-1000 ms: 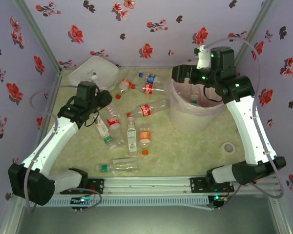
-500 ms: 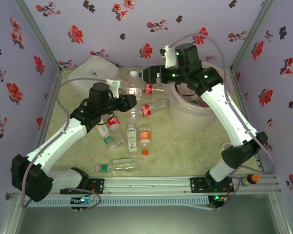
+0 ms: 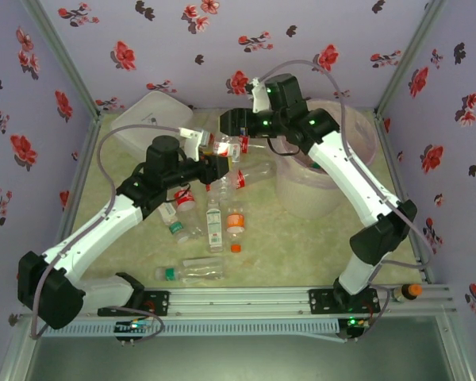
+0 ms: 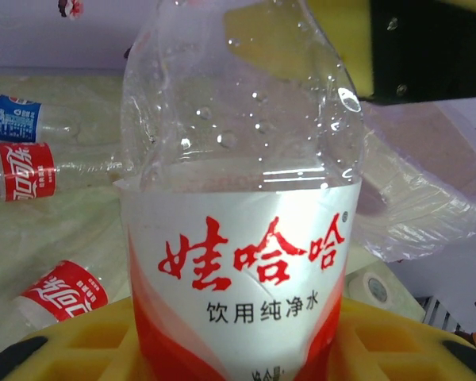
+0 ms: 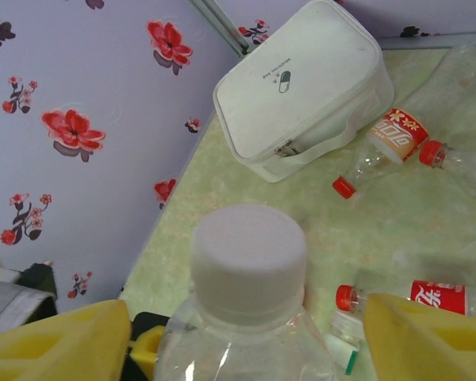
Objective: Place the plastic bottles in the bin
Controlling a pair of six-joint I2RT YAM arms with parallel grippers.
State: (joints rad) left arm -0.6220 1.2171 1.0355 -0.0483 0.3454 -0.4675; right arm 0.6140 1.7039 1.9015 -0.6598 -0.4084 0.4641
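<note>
My left gripper (image 3: 215,162) is shut on a clear plastic bottle (image 4: 238,262) with a white and red label, held upright above the table. Its yellow fingers (image 4: 79,341) press the label on both sides. My right gripper (image 3: 232,127) has come over the same bottle's white cap (image 5: 248,255). The right gripper (image 5: 246,337) is open, its yellow fingers (image 5: 59,337) standing apart from the neck on either side. The bin (image 3: 327,195), a pale bucket with a pinkish bag, stands at the back right. Several more bottles (image 3: 214,224) lie on the table.
A white rounded case (image 3: 151,117) lies at the back left, also in the right wrist view (image 5: 301,87). Red-label bottles (image 5: 436,298) lie near it. A tape roll (image 4: 373,287) sits by the bin's bag (image 4: 416,210). Floral walls close three sides.
My right arm swung from over the bin leftward to the bottle's cap, its jaws narrowing. My left arm lifted the bottle up and toward the middle.
</note>
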